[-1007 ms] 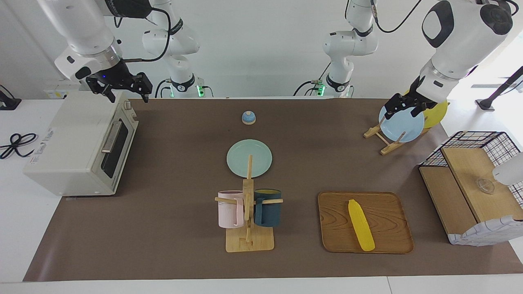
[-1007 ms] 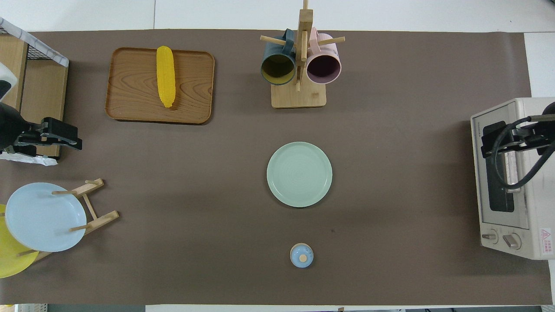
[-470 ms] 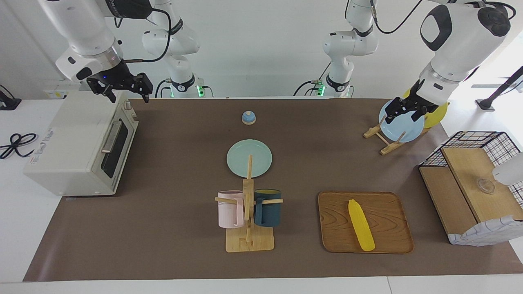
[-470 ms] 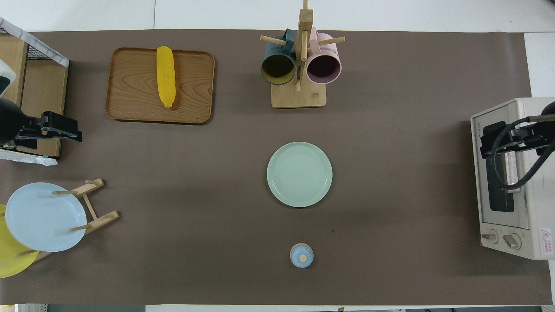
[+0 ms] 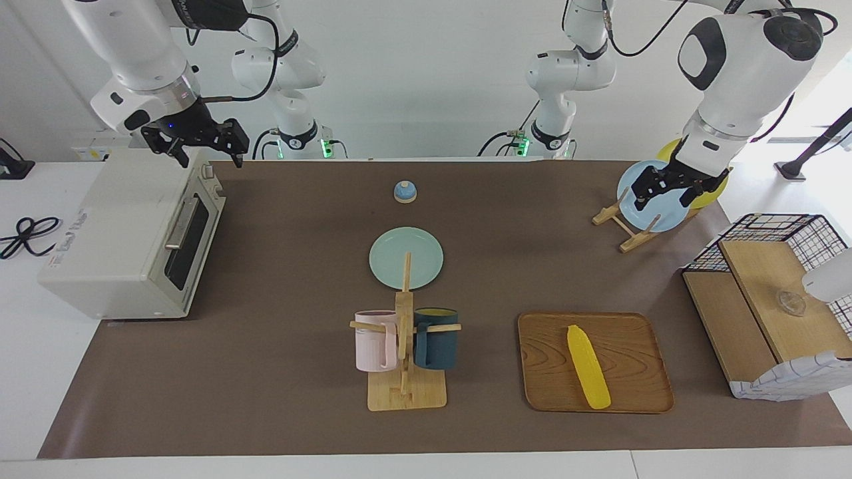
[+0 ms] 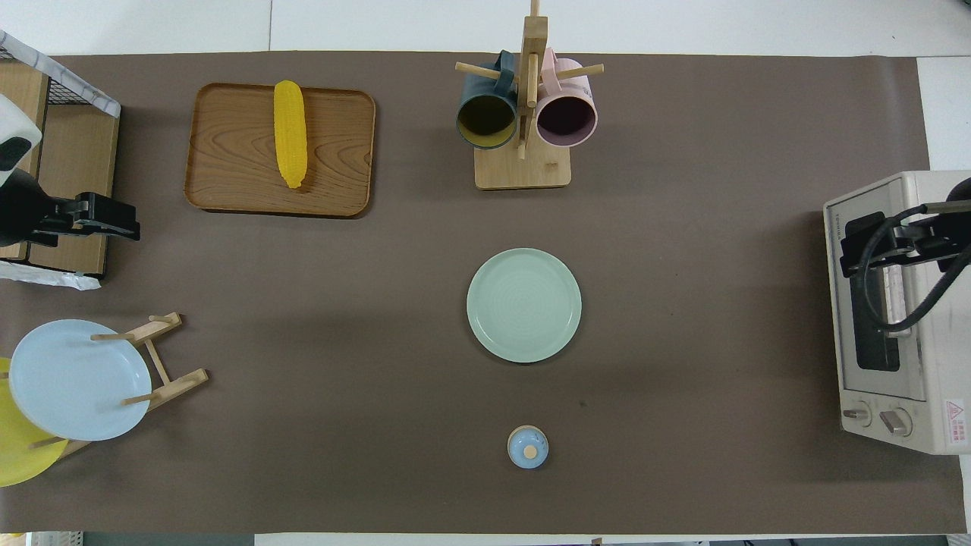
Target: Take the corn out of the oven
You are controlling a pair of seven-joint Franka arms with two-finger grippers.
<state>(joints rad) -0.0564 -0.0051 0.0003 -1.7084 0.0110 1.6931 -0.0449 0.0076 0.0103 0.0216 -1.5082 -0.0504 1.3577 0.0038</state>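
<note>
The yellow corn [image 5: 588, 366] lies on a wooden tray [image 5: 632, 389] toward the left arm's end of the table; it also shows in the overhead view [image 6: 290, 133]. The cream-white oven [image 5: 113, 233] stands at the right arm's end with its dark glass door [image 5: 190, 239] closed. My right gripper [image 5: 206, 152] is open and empty, up over the oven's top away from its knob end; it also shows in the overhead view [image 6: 853, 250]. My left gripper [image 5: 665, 194] is open and empty, up in the air by the plate rack, apart from the corn.
A mug tree [image 5: 406, 346] with a pink and a dark blue mug stands mid-table, a green plate [image 5: 406, 258] nearer to the robots, then a small blue bell [image 5: 405, 191]. A rack holds a light blue plate [image 5: 659, 216] and a yellow plate [image 6: 23, 455]. A wire basket [image 5: 772, 299] stands beside the tray.
My left gripper has drifted a little away from the robots, over the basket's edge in the overhead view. The right gripper, corn and oven have not moved.
</note>
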